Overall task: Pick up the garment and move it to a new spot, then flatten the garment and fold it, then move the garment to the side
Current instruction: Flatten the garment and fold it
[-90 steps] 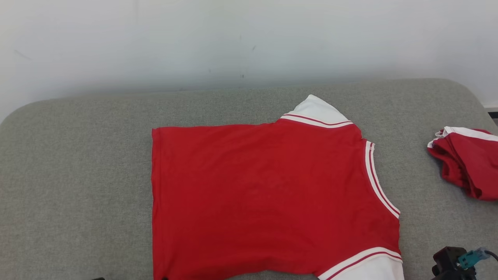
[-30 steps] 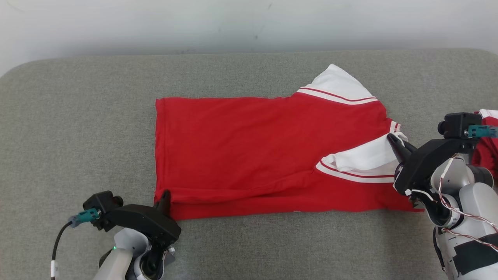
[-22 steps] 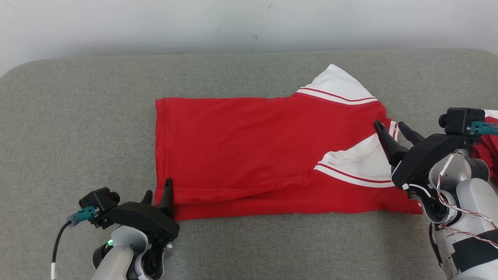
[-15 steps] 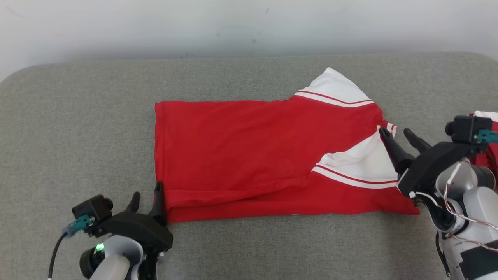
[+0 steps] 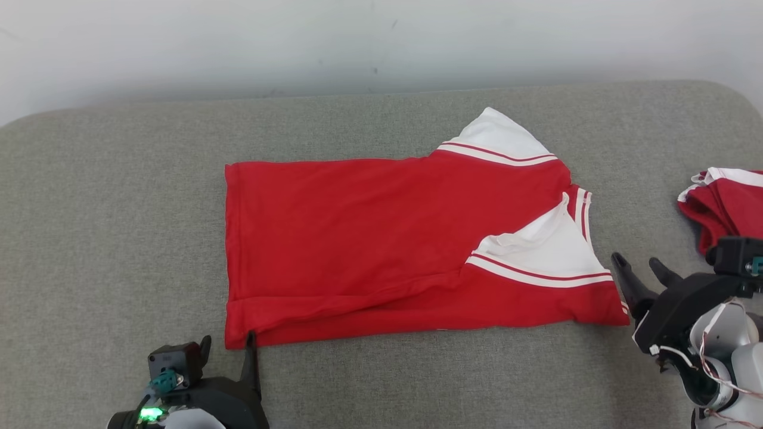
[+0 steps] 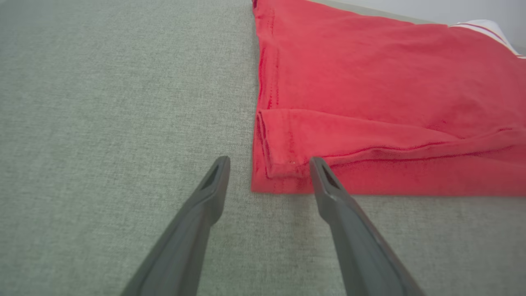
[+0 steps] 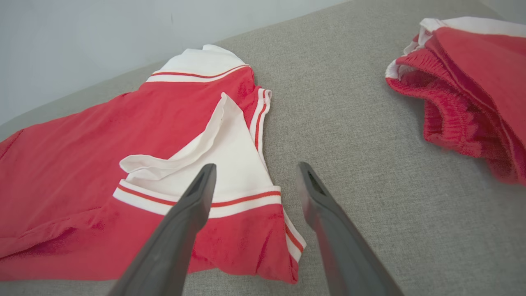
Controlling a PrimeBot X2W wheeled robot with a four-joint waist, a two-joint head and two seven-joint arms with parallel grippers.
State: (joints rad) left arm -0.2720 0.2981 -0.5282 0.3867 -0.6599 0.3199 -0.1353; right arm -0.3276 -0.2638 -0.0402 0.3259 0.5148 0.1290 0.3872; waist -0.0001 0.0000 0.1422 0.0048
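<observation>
The garment (image 5: 381, 238), red with white sleeves edged in red stripes, lies spread on the grey fabric-covered counter (image 5: 119, 208). Its near long edge is folded up over the body in a narrow band. The near sleeve is turned inward, its white cloth resting on the red body, and the far sleeve points out from the garment's far edge towards the pale wall (image 5: 357, 42)

The left gripper (image 5: 228, 342) sits at the garment's near left corner. Its fingers (image 6: 333, 193) are spread apart with nothing gripped between them. In the left wrist view the left gripper (image 6: 269, 164) points at that corner, where the folded band ends; one fingertip lies right at the cloth's edge, and whether it touches cannot be told

The right gripper (image 5: 635, 262) hangs just beside the garment's near right corner, clear of the cloth. Its fingers (image 7: 185, 213) stand apart and hold nothing. In the right wrist view the right gripper (image 7: 257, 166) looks over the turned-in sleeve

A second red and white piece of clothing (image 5: 727, 202) lies bunched well apart from the garment, beyond its right end
</observation>
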